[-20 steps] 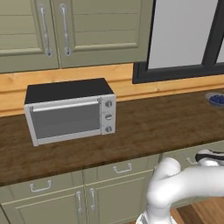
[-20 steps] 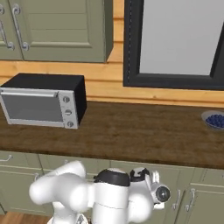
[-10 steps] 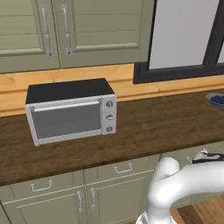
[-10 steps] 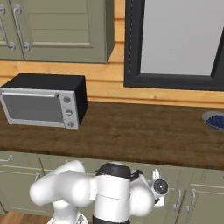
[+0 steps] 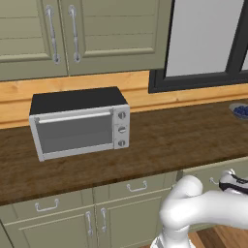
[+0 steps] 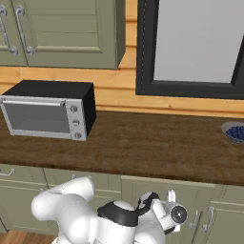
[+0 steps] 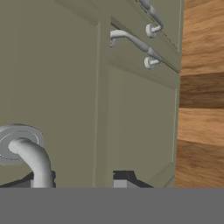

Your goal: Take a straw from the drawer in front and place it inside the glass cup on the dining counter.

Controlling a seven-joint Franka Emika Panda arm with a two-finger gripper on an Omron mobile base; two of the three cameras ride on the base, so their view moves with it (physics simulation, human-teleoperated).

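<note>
The pincer (image 7: 83,177) sits at the bottom of the hand view, hard against an olive-green cabinet front (image 7: 57,78), its dark tips standing partly apart, a curved silver handle (image 7: 33,159) at lower left crossing in front of the left one. Whether they touch it I cannot tell. Two more silver pulls (image 7: 133,41) show at upper right, beside a wood-plank floor (image 7: 201,109). Both base views show the dark wood table (image 5: 169,140) carrying a silver toaster oven (image 5: 80,123) at left and a pale bowl (image 6: 233,131) of something blue at the right edge.
</note>
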